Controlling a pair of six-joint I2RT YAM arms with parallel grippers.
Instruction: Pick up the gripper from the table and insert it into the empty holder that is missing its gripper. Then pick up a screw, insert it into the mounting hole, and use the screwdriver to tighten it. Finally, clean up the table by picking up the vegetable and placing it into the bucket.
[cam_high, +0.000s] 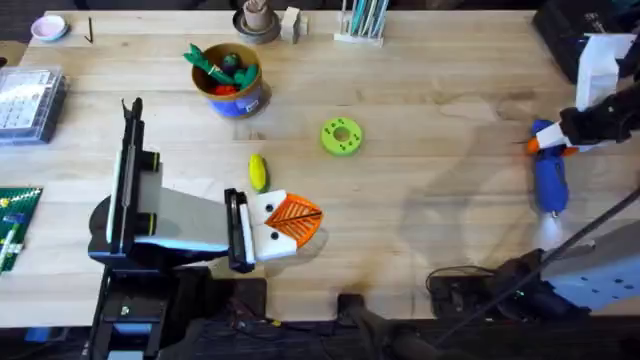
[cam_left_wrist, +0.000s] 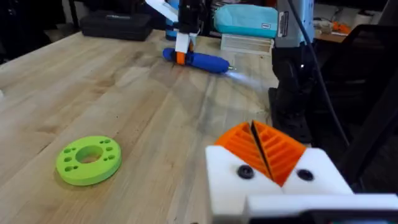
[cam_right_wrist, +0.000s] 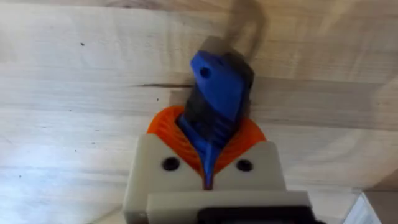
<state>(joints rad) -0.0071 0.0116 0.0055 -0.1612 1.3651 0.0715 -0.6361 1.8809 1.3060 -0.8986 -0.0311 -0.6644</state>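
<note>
The left gripper (cam_high: 298, 222) lay low near the table's front edge, its two orange ribbed pads pressed together with nothing between them — in the left wrist view (cam_left_wrist: 264, 149) only a thin dark seam separated them. Both white finger blocks carried orange tips there, so no bare holder could be made out, and no loose orange wedge could be picked out on the wooden table (cam_high: 420, 130).

At the far right the right gripper (cam_high: 560, 142) was clamped on the screwdriver (cam_high: 549, 175), which it held above the tabletop with its bit toward the front edge; the bit itself was lost in a pale glare. In the right wrist view the blue body (cam_right_wrist: 217, 93) rose out from between the orange pads (cam_right_wrist: 168, 127), its lower length hidden behind the fingers (cam_right_wrist: 211, 177). The left wrist view showed the same tool (cam_left_wrist: 200, 60) far off, with the gripper above it cut off by the frame edge.

The vegetable (cam_high: 258, 172), yellow with a green tinge, lay free on the table just behind the left gripper, not touching it. The bucket (cam_high: 230, 82) stood further back and to the left, holding green and red toy pieces whose shapes were hard to tell apart. A flat green disc (cam_high: 341, 136) sat to the right of the vegetable — well apart from it.
</note>
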